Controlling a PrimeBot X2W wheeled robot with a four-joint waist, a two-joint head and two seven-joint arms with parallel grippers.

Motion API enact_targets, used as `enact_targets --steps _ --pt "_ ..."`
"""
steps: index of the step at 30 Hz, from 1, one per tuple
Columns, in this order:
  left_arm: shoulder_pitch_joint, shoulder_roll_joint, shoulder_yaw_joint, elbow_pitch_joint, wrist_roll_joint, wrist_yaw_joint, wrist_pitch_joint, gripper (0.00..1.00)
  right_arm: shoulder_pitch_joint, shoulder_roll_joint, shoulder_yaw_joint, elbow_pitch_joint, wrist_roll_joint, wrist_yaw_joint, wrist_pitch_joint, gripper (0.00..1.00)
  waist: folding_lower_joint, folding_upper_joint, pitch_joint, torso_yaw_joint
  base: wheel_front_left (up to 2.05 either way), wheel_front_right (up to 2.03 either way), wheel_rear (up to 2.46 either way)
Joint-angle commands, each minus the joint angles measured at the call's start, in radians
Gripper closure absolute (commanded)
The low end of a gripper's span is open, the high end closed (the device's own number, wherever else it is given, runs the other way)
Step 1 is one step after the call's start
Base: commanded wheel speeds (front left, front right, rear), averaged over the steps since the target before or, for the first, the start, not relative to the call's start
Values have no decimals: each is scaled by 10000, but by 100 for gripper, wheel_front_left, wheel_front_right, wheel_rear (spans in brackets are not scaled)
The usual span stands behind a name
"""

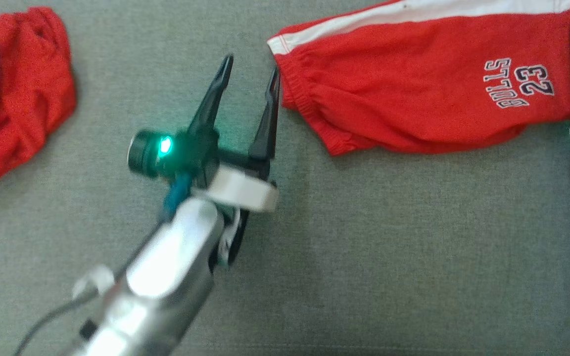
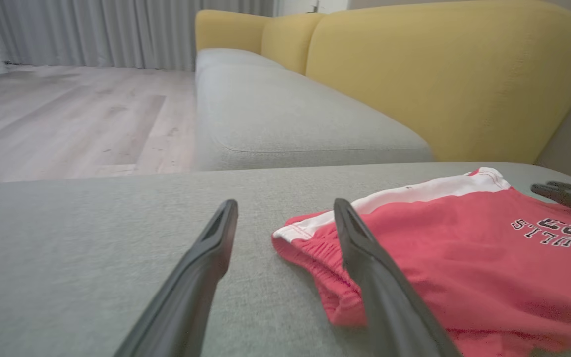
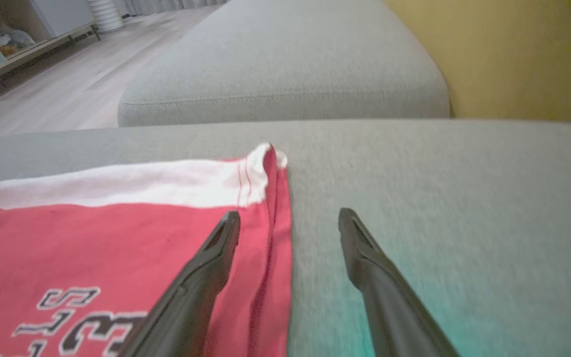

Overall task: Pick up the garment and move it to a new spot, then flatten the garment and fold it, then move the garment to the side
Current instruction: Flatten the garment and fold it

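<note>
As jaws gape empty, left gripper (image 1: 251, 65) and right gripper (image 3: 289, 214) flank the garment (image 1: 413, 89).

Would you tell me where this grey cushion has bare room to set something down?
Bare cushion runs wide on the near side of the shorts, right of the left gripper. A narrower patch separates that gripper from the crumpled red garment. The upper right is crowded: the shorts lie there, with the right gripper at their edge.

A grey upholstered sofa seat (image 2: 290, 114) with mustard-yellow back cushions (image 2: 439, 79) stands on pale wood-plank flooring (image 2: 67, 124), with light grey curtains (image 2: 92, 29) hanging beyond and a low open shelf unit (image 3: 42, 42) along one side.
</note>
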Motion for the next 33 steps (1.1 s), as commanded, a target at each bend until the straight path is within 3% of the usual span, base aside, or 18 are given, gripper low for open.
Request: enact_targets --steps 1,6,7,9,12,16,26,33 --pt "587 226 614 -1014 589 381 -89 0 441 -114 26 65 498 -9 198 0 1 0 -405 232 0 0 0" --pt "1904 54 1118 -2270 1468 720 -92 0 723 -56 -31 663 1300 -9 813 0 1 0 -712 622 0 0 0" --pt "2162 -10 1198 -2507 1625 700 -92 0 758 -44 -58 763 1527 -9 934 6 1 0 -775 742 0 0 0" --pt "2624 -117 1314 -2853 1885 606 -93 0 855 -20 -2 804 2024 -9 1256 100 1 0 -911 945 0 0 0" --pt "3107 -226 1489 -3120 2172 440 -93 0 947 -164 154 725 2582 -9 1627 100 1 0 -1099 1119 0 0 0" --pt "3437 -331 1817 -3218 2426 236 -94 0 958 -465 162 968 2750 -9 1306 100 1 0 -1423 1136 0 0 0" --pt "3883 -465 2438 -3344 2892 -182 -94 0 1370 -1722 106 1444 2869 -9 1040 100 1 0 -1840 494 0 0 0" --pt "3894 -573 2576 -3214 3028 -451 -95 0 1305 -2255 34 790 2903 -9 818 100 1 0 -1873 152 0 0 0"
